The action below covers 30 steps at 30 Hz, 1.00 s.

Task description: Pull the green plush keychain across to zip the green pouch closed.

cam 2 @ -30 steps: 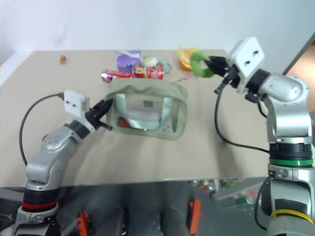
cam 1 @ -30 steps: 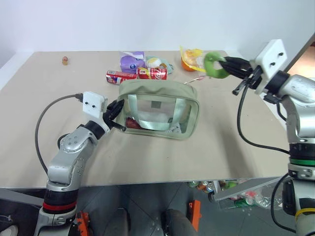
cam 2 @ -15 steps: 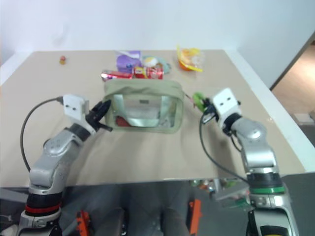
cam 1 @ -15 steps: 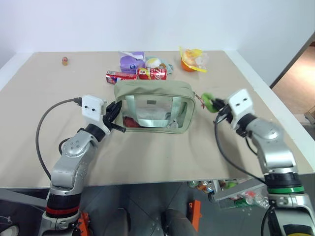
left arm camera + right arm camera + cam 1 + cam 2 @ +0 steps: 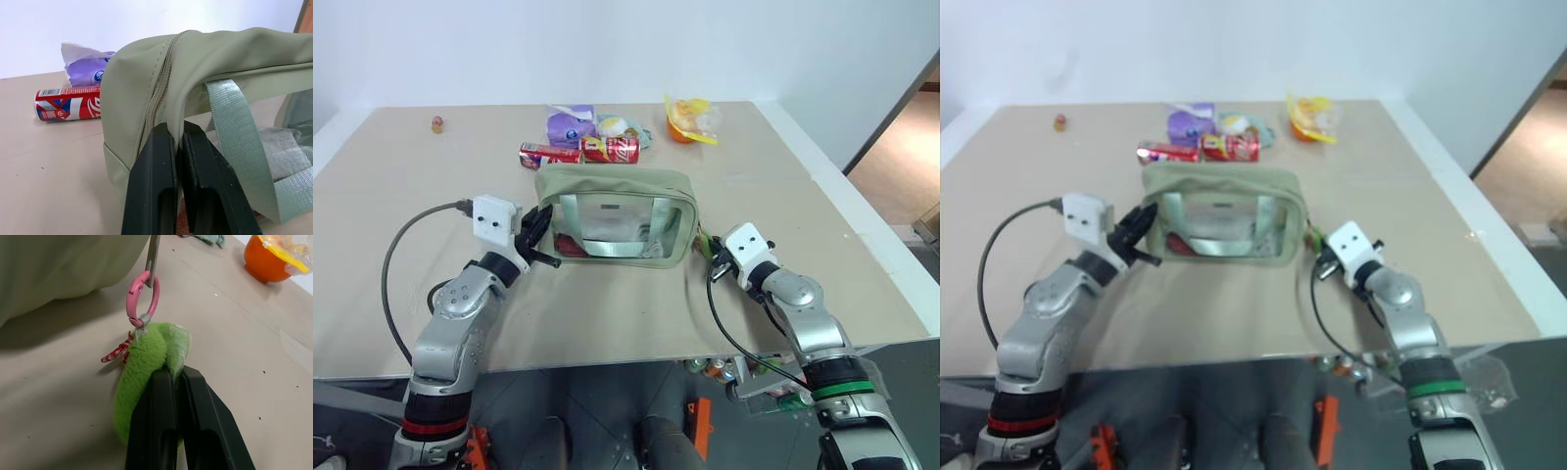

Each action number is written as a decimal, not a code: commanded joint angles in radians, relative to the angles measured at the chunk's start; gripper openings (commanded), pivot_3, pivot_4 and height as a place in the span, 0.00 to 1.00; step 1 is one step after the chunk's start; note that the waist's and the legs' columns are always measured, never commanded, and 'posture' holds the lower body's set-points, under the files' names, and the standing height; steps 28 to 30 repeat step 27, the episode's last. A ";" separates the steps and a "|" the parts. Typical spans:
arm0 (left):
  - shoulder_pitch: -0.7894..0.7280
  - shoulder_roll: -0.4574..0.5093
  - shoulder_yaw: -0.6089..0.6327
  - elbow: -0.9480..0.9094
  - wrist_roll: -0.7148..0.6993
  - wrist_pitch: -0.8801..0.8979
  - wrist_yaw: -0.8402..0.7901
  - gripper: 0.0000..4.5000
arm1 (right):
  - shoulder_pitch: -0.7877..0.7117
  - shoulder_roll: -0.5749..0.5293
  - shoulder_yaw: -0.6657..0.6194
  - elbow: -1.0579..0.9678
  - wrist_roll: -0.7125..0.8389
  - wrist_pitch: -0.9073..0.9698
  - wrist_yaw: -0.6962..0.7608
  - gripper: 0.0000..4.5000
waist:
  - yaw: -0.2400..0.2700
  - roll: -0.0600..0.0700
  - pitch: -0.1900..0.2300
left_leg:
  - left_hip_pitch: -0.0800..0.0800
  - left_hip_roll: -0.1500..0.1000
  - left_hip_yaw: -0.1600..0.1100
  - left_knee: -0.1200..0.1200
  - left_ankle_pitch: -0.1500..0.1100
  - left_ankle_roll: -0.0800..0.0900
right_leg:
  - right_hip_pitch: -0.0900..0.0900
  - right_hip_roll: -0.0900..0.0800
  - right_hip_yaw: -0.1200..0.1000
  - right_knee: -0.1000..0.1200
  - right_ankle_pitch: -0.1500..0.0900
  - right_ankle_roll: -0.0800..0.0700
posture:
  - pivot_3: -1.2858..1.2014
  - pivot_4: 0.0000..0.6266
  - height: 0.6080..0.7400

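Green plush keychain (image 5: 146,367) pinched in R hand (image 5: 177,377).

The two eye views look down from high up, facing forward over the tabletop (image 5: 636,304). Both share the same scene: the green pouch (image 5: 617,211) in the middle of the frame, one arm at each side. The left wrist view sits very close to the pouch's end, looking along the left gripper (image 5: 177,142). The right wrist view is just as close, looking along the right gripper (image 5: 176,377) at the green plush keychain (image 5: 146,362).
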<state>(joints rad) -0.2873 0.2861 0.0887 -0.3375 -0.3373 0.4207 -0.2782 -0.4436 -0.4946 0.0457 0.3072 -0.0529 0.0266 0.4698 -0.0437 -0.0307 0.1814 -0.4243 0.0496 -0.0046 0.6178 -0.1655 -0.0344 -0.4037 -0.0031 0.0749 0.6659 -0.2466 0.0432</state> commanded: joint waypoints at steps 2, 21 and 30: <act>0.017 0.021 0.035 -0.021 -0.040 0.031 -0.026 0.08 | -0.022 0.056 -0.071 -0.038 0.131 0.038 0.038 0.08 | -0.004 0.000 0.000 | 0.000 0.000 0.000 0.000 0.000 0.000 | 0.000 0.000 0.000 0.000 0.000 0.000 | 0.52 0.24 1.00; 0.233 0.253 0.172 -0.165 -0.223 0.084 -0.282 1.00 | 0.244 -0.206 -0.358 -0.643 0.633 0.425 0.328 1.00 | -0.002 0.000 0.000 | -0.003 0.000 0.000 -0.001 -0.002 0.000 | -0.003 -0.001 0.000 0.000 -0.004 0.000 | 0.52 0.24 1.00; 0.346 0.302 0.080 -0.169 -0.094 0.016 -0.315 1.00 | 0.445 -0.195 -0.280 -0.804 0.616 0.388 0.369 1.00 | -0.001 0.000 0.000 | -0.002 0.001 0.000 -0.001 -0.003 0.001 | -0.003 -0.001 -0.001 0.000 -0.007 -0.006 | 0.52 0.24 1.00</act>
